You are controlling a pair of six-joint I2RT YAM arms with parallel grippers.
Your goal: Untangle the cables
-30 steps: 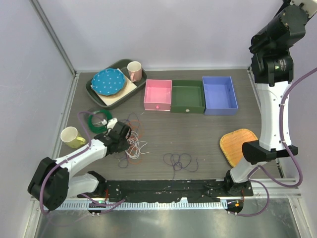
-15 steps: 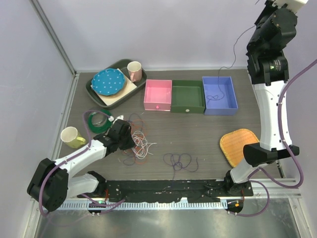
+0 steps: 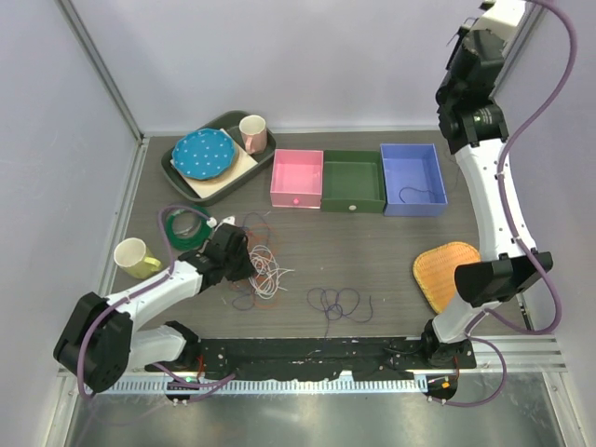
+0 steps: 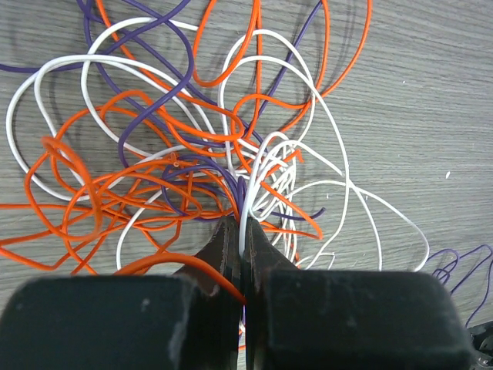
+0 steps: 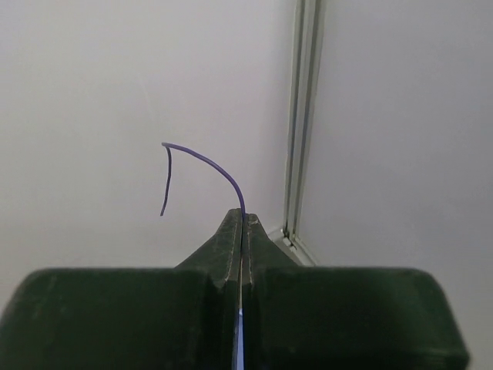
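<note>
The cables lie in a tangle [image 3: 261, 267] of red-orange, white and dark purple loops on the table's left. My left gripper [image 3: 244, 259] sits at its edge. In the left wrist view that gripper [image 4: 245, 230] is shut on a white cable [image 4: 248, 202], and an orange cable [image 4: 177, 267] crosses its left finger. My right gripper [image 3: 463, 45] is raised high at the back right. It [image 5: 242, 220] is shut on a thin purple cable [image 5: 209, 163] whose free end curls above the tips. A separate purple cable [image 3: 337, 303] lies mid-table, a green coil [image 3: 179, 224] at the left.
Pink [image 3: 297, 179], green [image 3: 353, 182] and blue [image 3: 413, 177] boxes stand in a row at the back. A dark strand [image 3: 415, 194] lies in the blue one. A tray [image 3: 182, 177] holds a blue plate [image 3: 203, 154] and a pink cup [image 3: 253, 133]. Yellow cup [image 3: 136, 258] left, wicker plate [image 3: 445, 270] right.
My right arm has swung down and to the left with the purple cable, whose lower part has settled in the blue box. The left gripper dragged the tangle slightly right and then held.
</note>
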